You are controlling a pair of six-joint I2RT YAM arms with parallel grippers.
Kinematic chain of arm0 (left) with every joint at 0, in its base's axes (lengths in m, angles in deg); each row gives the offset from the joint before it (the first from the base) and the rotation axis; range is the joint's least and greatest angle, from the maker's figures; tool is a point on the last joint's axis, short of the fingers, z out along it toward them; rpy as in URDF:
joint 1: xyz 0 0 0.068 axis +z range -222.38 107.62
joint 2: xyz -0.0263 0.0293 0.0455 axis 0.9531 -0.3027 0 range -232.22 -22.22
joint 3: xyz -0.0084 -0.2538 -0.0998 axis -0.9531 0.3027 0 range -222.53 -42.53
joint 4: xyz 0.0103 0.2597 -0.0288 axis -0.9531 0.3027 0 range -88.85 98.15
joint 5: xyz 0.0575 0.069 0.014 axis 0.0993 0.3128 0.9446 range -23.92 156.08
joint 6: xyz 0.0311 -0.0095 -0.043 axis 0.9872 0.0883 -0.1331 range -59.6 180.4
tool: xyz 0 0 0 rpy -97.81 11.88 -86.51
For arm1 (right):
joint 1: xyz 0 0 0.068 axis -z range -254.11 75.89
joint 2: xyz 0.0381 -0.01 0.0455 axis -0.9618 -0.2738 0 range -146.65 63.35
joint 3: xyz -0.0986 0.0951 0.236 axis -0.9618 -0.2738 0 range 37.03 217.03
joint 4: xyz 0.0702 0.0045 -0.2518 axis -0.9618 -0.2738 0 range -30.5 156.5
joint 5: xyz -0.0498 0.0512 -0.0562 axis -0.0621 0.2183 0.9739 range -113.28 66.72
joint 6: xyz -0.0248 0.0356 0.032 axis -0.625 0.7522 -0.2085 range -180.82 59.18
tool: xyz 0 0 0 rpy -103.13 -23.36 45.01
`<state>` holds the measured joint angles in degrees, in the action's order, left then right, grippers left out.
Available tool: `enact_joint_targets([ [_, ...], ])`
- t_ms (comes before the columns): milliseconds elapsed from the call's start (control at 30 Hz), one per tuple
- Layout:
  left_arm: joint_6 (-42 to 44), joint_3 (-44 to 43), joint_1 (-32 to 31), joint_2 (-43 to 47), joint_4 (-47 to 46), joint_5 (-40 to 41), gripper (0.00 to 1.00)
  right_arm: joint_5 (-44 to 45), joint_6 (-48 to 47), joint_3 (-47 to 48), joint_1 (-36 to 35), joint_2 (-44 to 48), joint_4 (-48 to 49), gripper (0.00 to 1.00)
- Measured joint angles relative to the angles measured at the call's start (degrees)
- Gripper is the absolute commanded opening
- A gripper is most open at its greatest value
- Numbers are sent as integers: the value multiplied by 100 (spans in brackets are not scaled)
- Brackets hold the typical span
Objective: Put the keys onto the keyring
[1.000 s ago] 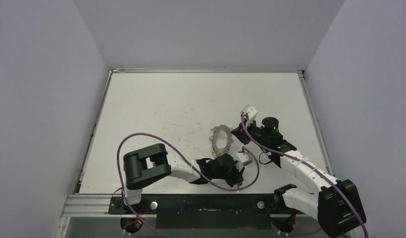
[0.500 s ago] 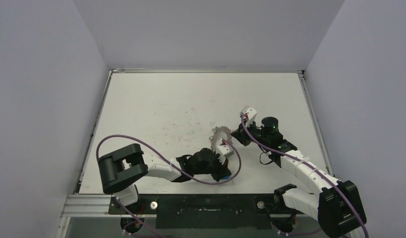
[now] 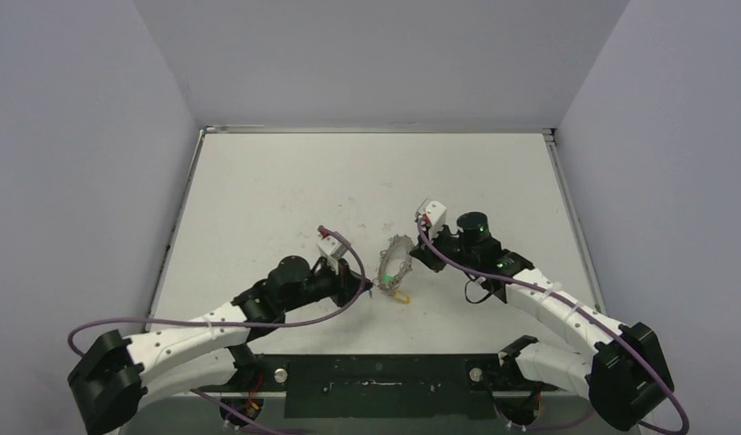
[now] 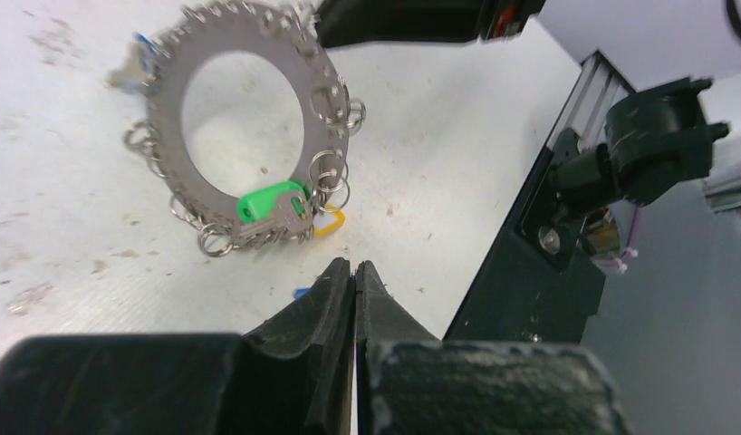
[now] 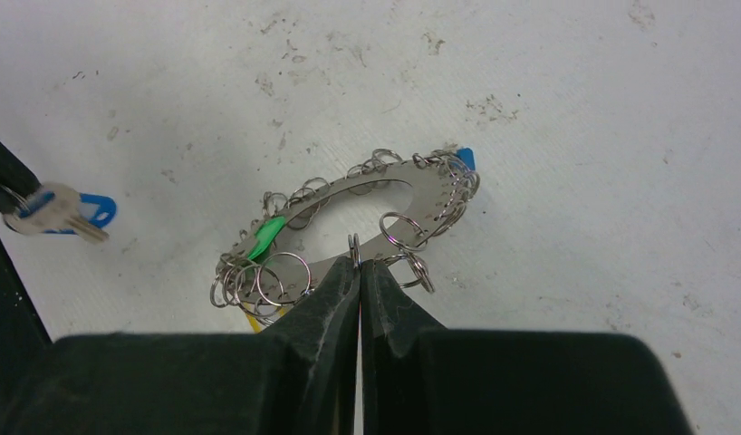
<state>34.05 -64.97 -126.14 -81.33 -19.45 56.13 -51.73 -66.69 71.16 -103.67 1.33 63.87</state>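
The keyring (image 5: 430, 192), a wide silver ring edged with small wire loops, stands tilted off the white table. My right gripper (image 5: 358, 263) is shut on one of its loops at the near edge. A green-tagged key (image 4: 267, 201) and a yellow tag (image 4: 329, 222) hang at its low side, and a blue tag (image 5: 465, 156) sits at the far side. My left gripper (image 4: 355, 265) is shut just left of the ring (image 3: 396, 260). It pinches a blue-tagged key (image 5: 63, 210), which shows plainly at its fingertips.
The black mounting rail (image 3: 376, 373) runs along the near table edge, with the right arm's base (image 4: 657, 145) close by. Purple cables loop off both arms. Grey walls close in the table on three sides.
My left arm has swung out from under the ring and now reaches in low from the left. The right gripper and the ring have shifted a little to the left.
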Motion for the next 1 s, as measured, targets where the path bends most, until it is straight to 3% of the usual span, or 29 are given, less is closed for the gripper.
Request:
enact_joint_targets([
  [167, 81, 2, 175, 1851, 1486, 472, 0, 258, -120, 264, -409, -149, -264, 0],
  [367, 339, 2, 179, 3064, 2465, 699, 0, 468, -186, 433, -822, -269, -424, 0],
  [600, 828, 70, 181, 3077, 2339, 90, 0, 317, -372, 437, -1447, -284, -308, 0],
  [1000, 1513, 114, 179, 2741, 2072, -691, 0, -730, -898, 437, -1856, -345, -225, 0],
])
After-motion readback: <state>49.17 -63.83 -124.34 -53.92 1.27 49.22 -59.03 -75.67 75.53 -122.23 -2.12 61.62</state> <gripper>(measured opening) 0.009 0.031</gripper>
